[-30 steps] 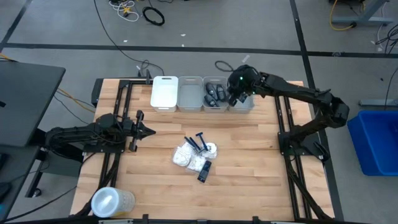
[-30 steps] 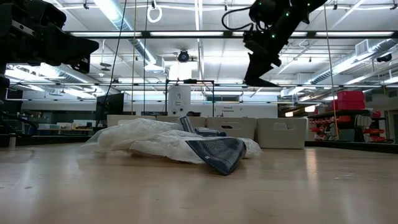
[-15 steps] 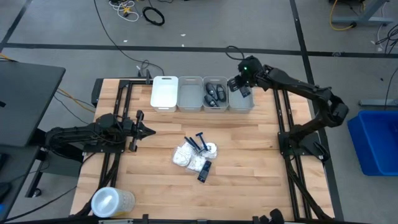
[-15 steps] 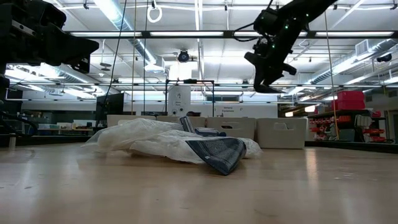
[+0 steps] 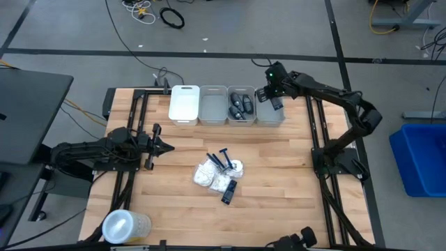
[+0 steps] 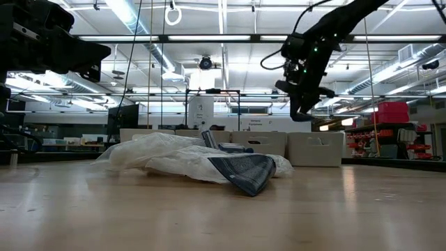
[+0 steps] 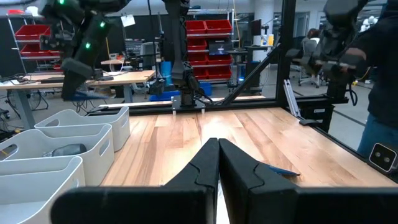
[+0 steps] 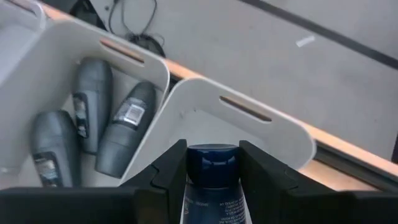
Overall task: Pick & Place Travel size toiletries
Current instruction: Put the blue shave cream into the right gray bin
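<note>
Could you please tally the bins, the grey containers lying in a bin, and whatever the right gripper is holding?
Bins: 4
Grey containers: 3
Blue-capped bottle in the right gripper's jaws: 1
Total: 8

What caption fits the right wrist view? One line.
Right gripper holds a dark blue bottle above the empty end bin.

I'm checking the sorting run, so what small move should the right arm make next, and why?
Probably lower a little and open. The right tool grips a dark blue capped tube above the rightmost white bin, which looks empty; the next bin holds grey containers. The left tool waits shut at the table's left.
</note>
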### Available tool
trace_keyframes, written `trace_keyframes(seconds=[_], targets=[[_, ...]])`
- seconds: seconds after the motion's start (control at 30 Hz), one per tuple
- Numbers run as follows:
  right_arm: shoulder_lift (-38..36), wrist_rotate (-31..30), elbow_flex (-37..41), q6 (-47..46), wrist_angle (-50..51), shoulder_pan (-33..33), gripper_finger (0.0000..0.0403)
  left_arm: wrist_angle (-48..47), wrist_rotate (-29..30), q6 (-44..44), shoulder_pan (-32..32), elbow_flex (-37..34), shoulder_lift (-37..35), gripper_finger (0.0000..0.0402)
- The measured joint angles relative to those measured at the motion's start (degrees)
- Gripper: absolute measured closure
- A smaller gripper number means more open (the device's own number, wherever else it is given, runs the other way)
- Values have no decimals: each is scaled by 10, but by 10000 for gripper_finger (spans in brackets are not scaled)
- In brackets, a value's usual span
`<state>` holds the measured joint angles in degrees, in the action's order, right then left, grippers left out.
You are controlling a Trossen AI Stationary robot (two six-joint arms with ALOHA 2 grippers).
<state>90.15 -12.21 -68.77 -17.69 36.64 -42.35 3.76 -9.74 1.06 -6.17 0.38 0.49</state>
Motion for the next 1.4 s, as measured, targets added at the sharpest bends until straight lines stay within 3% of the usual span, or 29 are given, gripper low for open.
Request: trace_keyframes(seconds=[0.47,1.4], targets=[[91,51,0,2,1,-24,271,0,0,0,0,0,0,386],[96,54,0,19,0,-21,205,0,0,0,0,0,0,385]])
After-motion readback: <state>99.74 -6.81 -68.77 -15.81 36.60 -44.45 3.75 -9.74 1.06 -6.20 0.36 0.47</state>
